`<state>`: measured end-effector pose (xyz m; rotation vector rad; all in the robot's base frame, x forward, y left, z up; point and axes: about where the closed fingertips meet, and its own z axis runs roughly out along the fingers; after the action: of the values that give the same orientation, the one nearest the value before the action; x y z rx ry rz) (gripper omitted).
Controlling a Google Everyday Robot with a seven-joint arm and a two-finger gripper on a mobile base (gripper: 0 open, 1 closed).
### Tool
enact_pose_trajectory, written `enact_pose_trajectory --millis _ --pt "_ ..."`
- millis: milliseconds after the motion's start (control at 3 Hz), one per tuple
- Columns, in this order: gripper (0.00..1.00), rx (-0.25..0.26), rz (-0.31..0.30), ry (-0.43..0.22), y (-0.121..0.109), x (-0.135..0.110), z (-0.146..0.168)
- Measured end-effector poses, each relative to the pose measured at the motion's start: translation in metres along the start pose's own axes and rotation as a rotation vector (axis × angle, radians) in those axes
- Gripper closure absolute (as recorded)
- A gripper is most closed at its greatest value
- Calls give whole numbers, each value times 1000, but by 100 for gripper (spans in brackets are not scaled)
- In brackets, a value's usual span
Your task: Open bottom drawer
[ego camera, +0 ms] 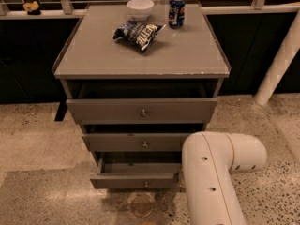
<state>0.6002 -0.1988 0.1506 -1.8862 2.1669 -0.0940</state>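
Observation:
The bottom drawer [136, 180] is the lowest of three grey fronts on the cabinet. It stands pulled out, with its dark inside showing above the front and its small brass knob [146, 184] in the middle. My white arm [213, 177] reaches in from the lower right, and its elbow covers the drawer's right end. My gripper is out of view, below the frame or behind the arm.
The middle drawer [140, 142] and top drawer [140, 110] are also slightly open. On the cabinet top [187, 55] lie a chip bag [138, 33], a white bowl [140, 7] and a blue can [176, 11]. A white post [279, 62] stands at right. The floor is speckled.

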Motion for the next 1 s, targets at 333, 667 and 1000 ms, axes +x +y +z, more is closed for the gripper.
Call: enact_pose_trajectory --millis 333,667,1000 --pt "100 0 0 0 0 0 0" --pt "100 0 0 0 0 -1 -1" --pt "100 -16 2 9 11 4 1"
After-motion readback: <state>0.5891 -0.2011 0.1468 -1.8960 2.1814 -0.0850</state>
